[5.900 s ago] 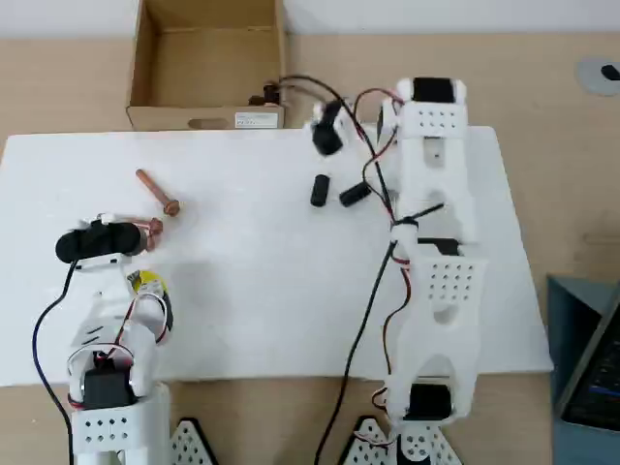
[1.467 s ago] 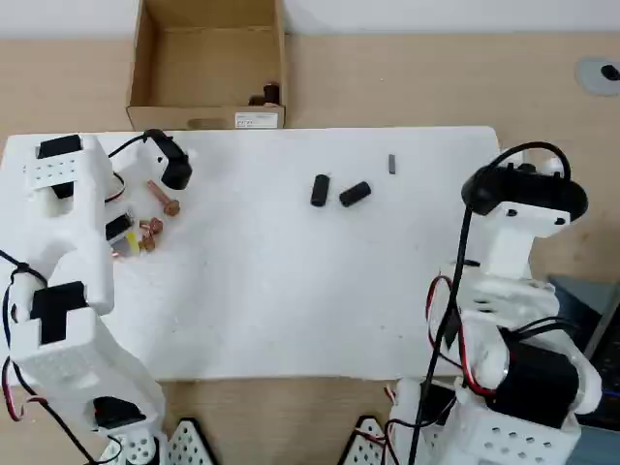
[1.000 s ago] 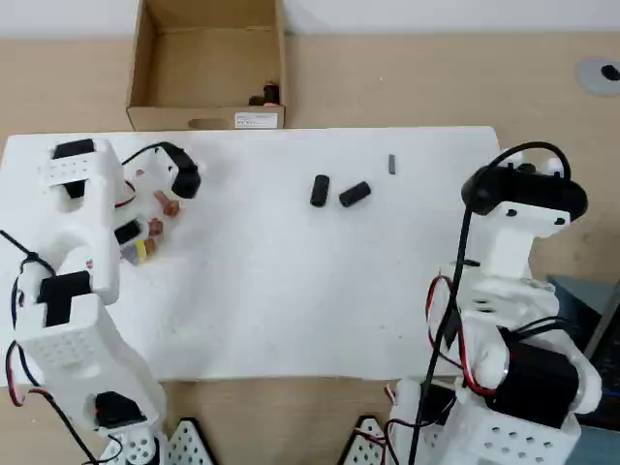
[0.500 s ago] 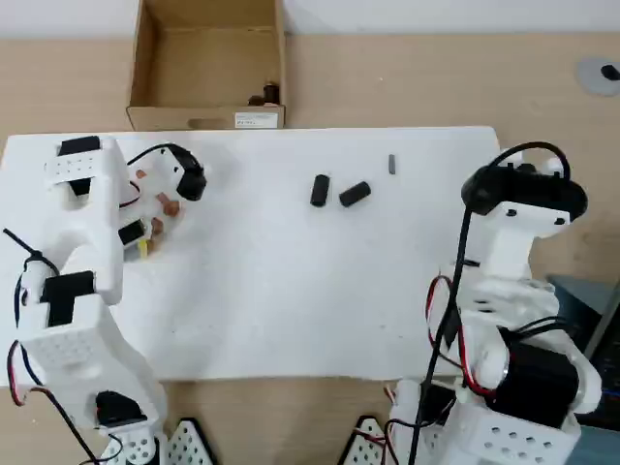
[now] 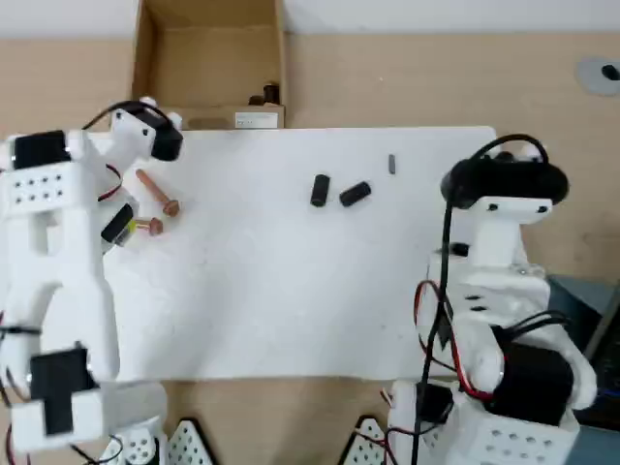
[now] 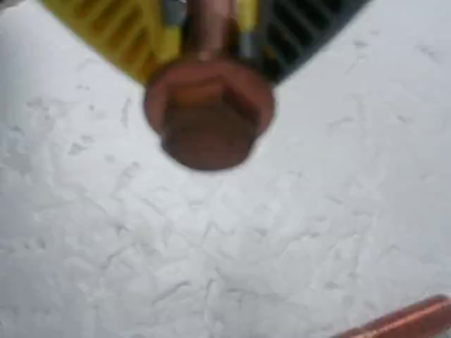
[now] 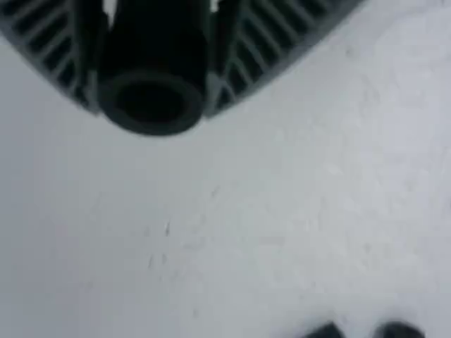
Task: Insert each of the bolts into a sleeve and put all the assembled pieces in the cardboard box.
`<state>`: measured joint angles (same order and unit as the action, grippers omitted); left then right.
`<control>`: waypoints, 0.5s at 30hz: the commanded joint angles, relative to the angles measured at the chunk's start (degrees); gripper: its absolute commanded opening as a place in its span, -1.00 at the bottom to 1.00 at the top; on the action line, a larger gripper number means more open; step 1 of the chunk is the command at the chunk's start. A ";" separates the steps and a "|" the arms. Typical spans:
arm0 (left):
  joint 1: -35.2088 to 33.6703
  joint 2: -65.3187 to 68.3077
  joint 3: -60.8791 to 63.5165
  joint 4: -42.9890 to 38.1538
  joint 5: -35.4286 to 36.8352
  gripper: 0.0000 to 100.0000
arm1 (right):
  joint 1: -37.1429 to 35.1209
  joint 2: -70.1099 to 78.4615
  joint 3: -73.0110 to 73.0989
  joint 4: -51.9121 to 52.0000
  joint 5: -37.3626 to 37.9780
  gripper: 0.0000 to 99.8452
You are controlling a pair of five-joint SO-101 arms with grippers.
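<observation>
My left gripper (image 6: 208, 32) is shut on a copper bolt (image 6: 208, 116), whose hexagonal head points down at the white mat between a yellow and a black finger. From above, that bolt (image 5: 146, 226) is hidden by the left gripper (image 5: 120, 225) at the mat's left side. Two more copper bolts lie loose near it. My right gripper (image 7: 151, 63) is shut on a black sleeve (image 7: 149, 105), open end down over the mat. Two more black sleeves (image 5: 320, 190) (image 5: 355, 194) lie side by side at the mat's middle back.
The cardboard box (image 5: 145, 68) stands open behind the mat's back left, with a dark piece (image 5: 263, 96) in its near right corner. A small grey pin (image 5: 391, 164) lies right of the sleeves. The white mat (image 5: 291, 291) is bare in front.
The left arm has swung back and up toward the mat's left edge with the bolt in its gripper. The right arm has shifted slightly left. The loose bolts and sleeves have not moved.
</observation>
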<state>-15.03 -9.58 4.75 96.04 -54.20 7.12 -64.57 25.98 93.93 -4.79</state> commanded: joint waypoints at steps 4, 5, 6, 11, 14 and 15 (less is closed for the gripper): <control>0.62 -16.22 7.30 0.09 5.63 -0.99 | -1.01 -4.88 0.57 -3.34 0.97 -0.98; 0.62 -19.03 8.62 -0.26 5.71 -0.99 | -1.01 -5.58 1.27 -3.43 0.97 -0.98; 0.62 -21.85 10.29 -1.23 5.71 -0.99 | -1.01 -6.02 1.89 -3.43 0.97 -0.98; 0.62 -35.38 24.79 -13.98 10.29 -0.99 | -1.01 -8.13 5.58 -4.57 0.44 -0.98; 1.05 -42.68 35.16 -25.32 16.70 -0.99 | -1.01 -10.07 10.07 -8.18 0.44 -0.98; 1.67 -45.05 38.33 -28.75 19.43 -0.99 | -1.01 -11.12 11.65 -9.76 0.44 -0.98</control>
<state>-14.86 -47.47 35.69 77.49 -40.75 7.03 -73.80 34.86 88.40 -4.26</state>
